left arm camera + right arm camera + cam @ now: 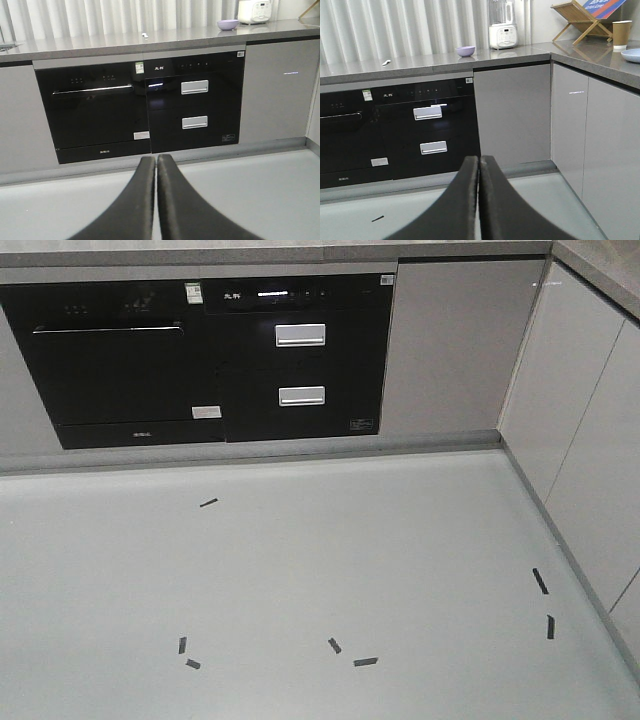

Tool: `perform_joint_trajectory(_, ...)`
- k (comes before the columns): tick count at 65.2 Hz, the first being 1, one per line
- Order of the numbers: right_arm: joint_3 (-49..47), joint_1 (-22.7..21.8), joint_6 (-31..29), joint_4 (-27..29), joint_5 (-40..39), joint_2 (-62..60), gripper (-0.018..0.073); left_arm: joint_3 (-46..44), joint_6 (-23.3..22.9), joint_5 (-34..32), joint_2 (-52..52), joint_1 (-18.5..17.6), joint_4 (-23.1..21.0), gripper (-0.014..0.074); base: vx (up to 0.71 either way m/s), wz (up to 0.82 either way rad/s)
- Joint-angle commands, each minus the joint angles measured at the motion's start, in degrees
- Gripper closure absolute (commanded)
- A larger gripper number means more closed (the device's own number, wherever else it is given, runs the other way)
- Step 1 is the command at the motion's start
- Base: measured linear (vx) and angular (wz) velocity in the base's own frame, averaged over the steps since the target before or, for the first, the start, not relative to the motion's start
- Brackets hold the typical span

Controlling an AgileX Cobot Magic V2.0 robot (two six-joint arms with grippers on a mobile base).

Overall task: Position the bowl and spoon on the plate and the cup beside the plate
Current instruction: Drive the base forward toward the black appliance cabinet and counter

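plate [631,55]: was cut off by the right edge; only its left part showed.
spoon [386,62]: was too small to tell scoop from handle.
bowl [465,50]: its inside was hidden by its near wall.
left gripper [153,158]: its base ran off the bottom edge.
right gripper [479,158]: its base did too.

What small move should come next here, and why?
Probably roll the base toward the counter corner. The bowl, spoon, cup and plate all sit on the counter, well beyond the left gripper and right gripper, both shut and empty, so nothing seems reachable yet.
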Motion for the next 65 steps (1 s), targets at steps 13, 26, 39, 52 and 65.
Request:
perform_joint_trajectory(13, 0.0, 0.2, -0.3, -0.2, -4.4, -0.3, 0.0565, 1.7, -0.6, -4.0, -0.8, 0.1, -0.1, 0.0603, 0.0, 0.0)
perform_joint_trajectory(26, 0.0, 0.2, -0.3, -0.2, -4.4, -0.3, 0.0565, 1.7, -0.6, -4.0, -0.8, 0.1, -0.1, 0.0603, 0.0, 0.0)
perform_joint_trajectory(39, 0.0, 0.2, -0.3, -0.2, -4.4, -0.3, 0.0565, 1.7, -0.6, -4.0, -0.8, 0.1, -0.1, 0.0603, 0.0, 0.0)
perform_joint_trajectory(52, 0.0, 0.2, -0.3, -0.2, -4.4, -0.3, 0.0565, 1.7, -0.6, -4.0, -0.8, 0.1, -0.1, 0.0603, 0.0, 0.0)
perform_joint_trajectory(65, 0.0, 0.2, -0.3, -0.2, -4.4, -0.3, 0.0565, 1.7, -0.6, -4.0, -0.8, 0.1, -0.1, 0.0603, 0.0, 0.0)
